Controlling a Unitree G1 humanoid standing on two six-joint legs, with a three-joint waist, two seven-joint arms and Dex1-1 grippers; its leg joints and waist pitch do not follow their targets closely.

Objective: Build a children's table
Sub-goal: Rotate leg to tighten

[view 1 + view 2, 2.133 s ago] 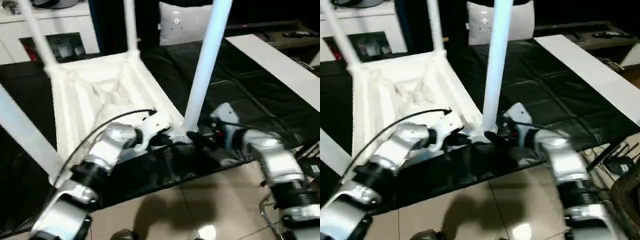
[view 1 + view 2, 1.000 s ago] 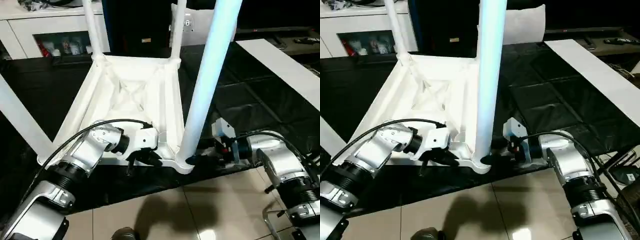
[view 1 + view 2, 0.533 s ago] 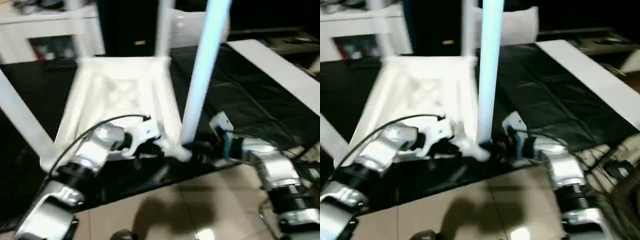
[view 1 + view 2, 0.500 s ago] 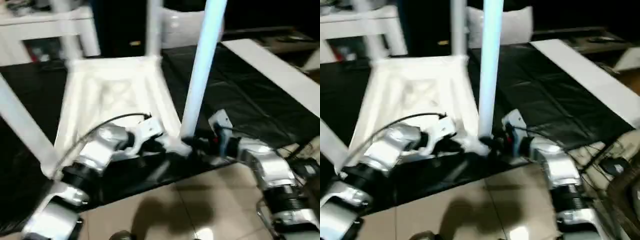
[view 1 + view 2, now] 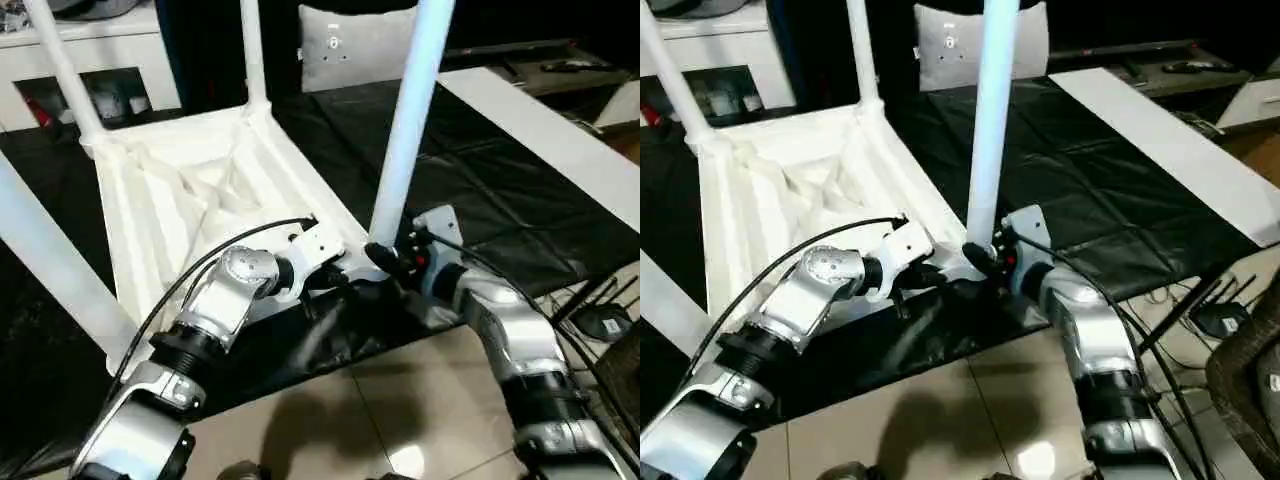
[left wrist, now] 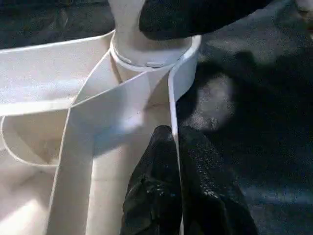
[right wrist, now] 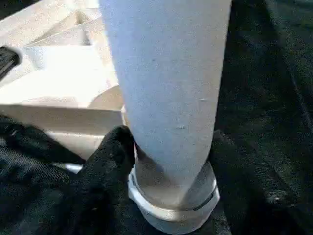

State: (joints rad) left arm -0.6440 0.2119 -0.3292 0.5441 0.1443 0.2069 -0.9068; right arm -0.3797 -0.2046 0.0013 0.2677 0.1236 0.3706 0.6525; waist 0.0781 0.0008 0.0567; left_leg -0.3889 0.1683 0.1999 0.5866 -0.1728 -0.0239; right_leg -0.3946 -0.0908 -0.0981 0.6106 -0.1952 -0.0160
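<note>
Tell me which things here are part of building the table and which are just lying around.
Job: table top, upside down; near leg in its corner socket; left gripper pinching the rim; right gripper at the leg's base.

Lying about: pillow, cabinet, black mat.

a home: cabinet [image 5: 100,60], pillow [image 5: 355,45], tiled floor [image 5: 400,410].

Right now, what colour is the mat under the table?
Black mat, clearest in the left eye view.

No readable text, label or brand anywhere (small marks on grey pillow [image 5: 355,45] illegible).
</note>
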